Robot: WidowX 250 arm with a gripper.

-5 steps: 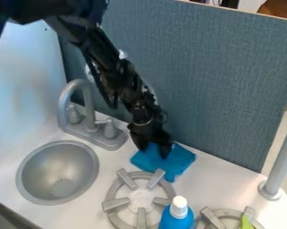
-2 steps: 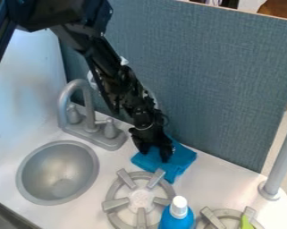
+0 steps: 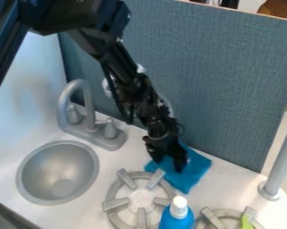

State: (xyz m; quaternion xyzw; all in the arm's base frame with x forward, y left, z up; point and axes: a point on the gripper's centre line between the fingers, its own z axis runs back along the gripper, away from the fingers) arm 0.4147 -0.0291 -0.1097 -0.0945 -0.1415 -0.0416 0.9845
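The black gripper [image 3: 168, 164] points down onto a blue cloth [image 3: 192, 169] at the back of the counter, close to the foot of the grey-blue panel. Its two fingers stand apart, with blue fabric showing between them and out to the right. The cloth lies fairly flat, its lower corner near the round grey burner. Part of it is hidden behind the gripper.
To the left are a round metal sink [image 3: 57, 172] and a grey faucet [image 3: 80, 105]. A grey burner [image 3: 116, 203] and a blue bottle with a white cap [image 3: 176, 220] stand in front. A grey post [image 3: 280, 163] rises at right.
The arm and gripper have shifted to the right and slightly toward the camera. The blue cloth has slid the same way and looks more spread out.
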